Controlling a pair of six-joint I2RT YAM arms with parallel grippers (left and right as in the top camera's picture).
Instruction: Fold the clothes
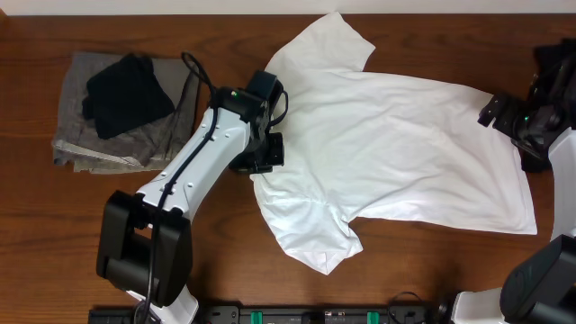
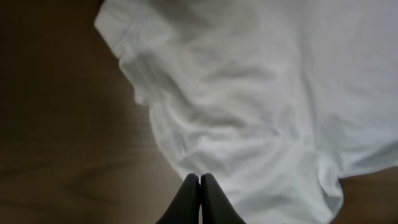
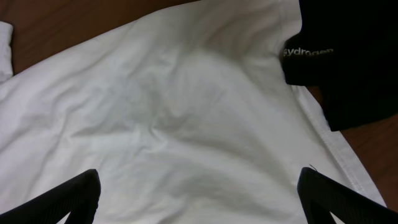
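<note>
T-shirt (image 1: 396, 153): white, spread flat on the brown worktop (image 1: 54, 234), centre to right; one sleeve far, one near, hem to the right.
Left hand (image 1: 259, 160): at the shirt's left edge, between the two sleeves; from overhead the wrist covers its tips.
Left wrist view: fingers (image 2: 189, 202) pressed together, tips at the rumpled cloth edge; cannot tell whether cloth is caught between them.
Right hand (image 1: 508, 117): over the hem at the right; overhead gives no clear look at its fingers.
Right wrist view: fingers (image 3: 68, 199) spread wide, one in each lower corner, shirt lying loose between them, nothing gripped.
Black cloth (image 3: 348, 56): overlaps the shirt's edge in the right wrist view; pale lettering, partly cut off; overhead shows only a dark shape at the frame edge.
Far left: grey folded pile (image 1: 90, 126) with a black garment (image 1: 126, 94) on top; only overhead shows these.
</note>
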